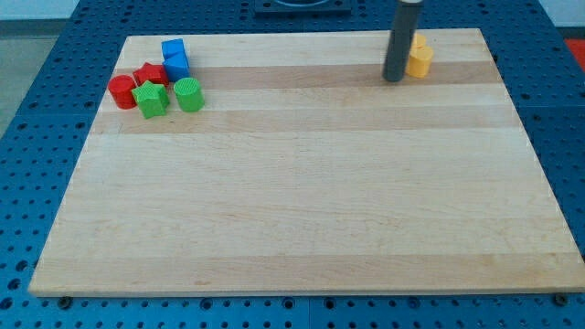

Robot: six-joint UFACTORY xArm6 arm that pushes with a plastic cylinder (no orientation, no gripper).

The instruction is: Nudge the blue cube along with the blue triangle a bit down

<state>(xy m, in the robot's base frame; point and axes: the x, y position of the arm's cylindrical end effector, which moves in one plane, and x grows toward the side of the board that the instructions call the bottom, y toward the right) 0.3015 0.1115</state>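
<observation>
The blue cube (pixel 173 48) sits near the board's top left, with the blue triangle (pixel 177 65) touching it just below. Both are part of a tight cluster. My tip (pixel 394 79) is far off at the view's top right, on the board next to the yellow blocks, well apart from both blue blocks. The rod stands upright and touches no blue block.
A red star (pixel 150 74), a red cylinder (pixel 122 90), a green star (pixel 151 99) and a green cylinder (pixel 189 94) crowd just below and left of the blue blocks. Two yellow blocks (pixel 420 58) sit right of my tip. The wooden board (pixel 302 201) lies on a blue pegboard.
</observation>
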